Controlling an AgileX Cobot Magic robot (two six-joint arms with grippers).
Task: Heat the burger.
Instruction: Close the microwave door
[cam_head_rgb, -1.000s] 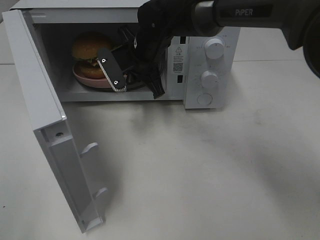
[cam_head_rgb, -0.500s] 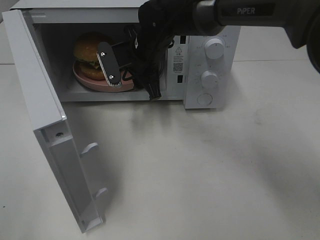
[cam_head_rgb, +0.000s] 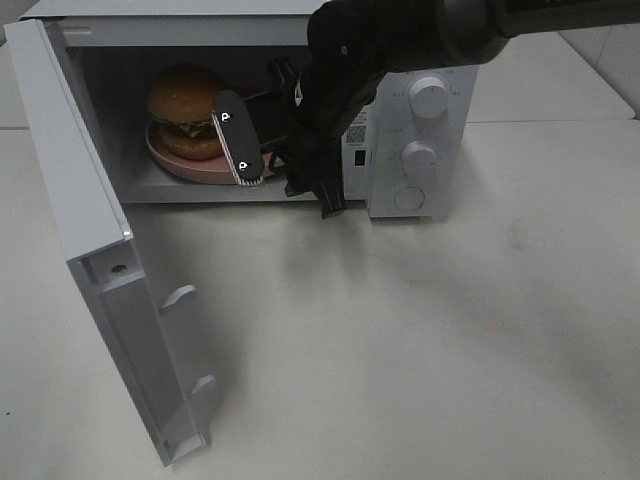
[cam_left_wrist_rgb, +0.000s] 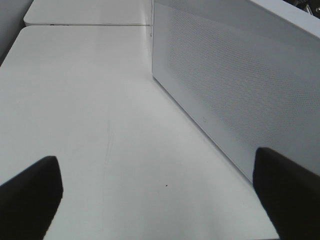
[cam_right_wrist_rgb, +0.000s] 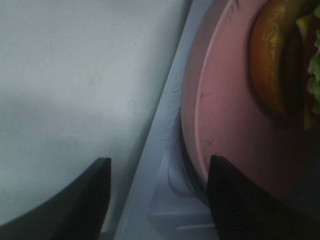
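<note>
The burger (cam_head_rgb: 185, 110), with a shiny brown bun, sits on a pink plate (cam_head_rgb: 190, 165) inside the open white microwave (cam_head_rgb: 420, 130). My right gripper (cam_head_rgb: 282, 165) is open and empty at the front of the cavity, just right of the plate. One finger (cam_head_rgb: 238, 135) crosses in front of the plate's edge. The right wrist view shows the gripper (cam_right_wrist_rgb: 157, 200) open over the cavity's front lip, with the plate (cam_right_wrist_rgb: 235, 125) and burger (cam_right_wrist_rgb: 280, 60) beyond. My left gripper (cam_left_wrist_rgb: 155, 200) is open and empty over bare table beside the microwave's outer wall (cam_left_wrist_rgb: 235, 75).
The microwave door (cam_head_rgb: 90, 230) stands swung wide open at the left, reaching toward the front of the table. Two round knobs (cam_head_rgb: 430, 97) and a button are on the control panel at the right. The white table (cam_head_rgb: 420, 340) lies in front.
My right gripper has shifted slightly to the right and opened wider, still at the plate's edge. The burger and plate stay inside.
</note>
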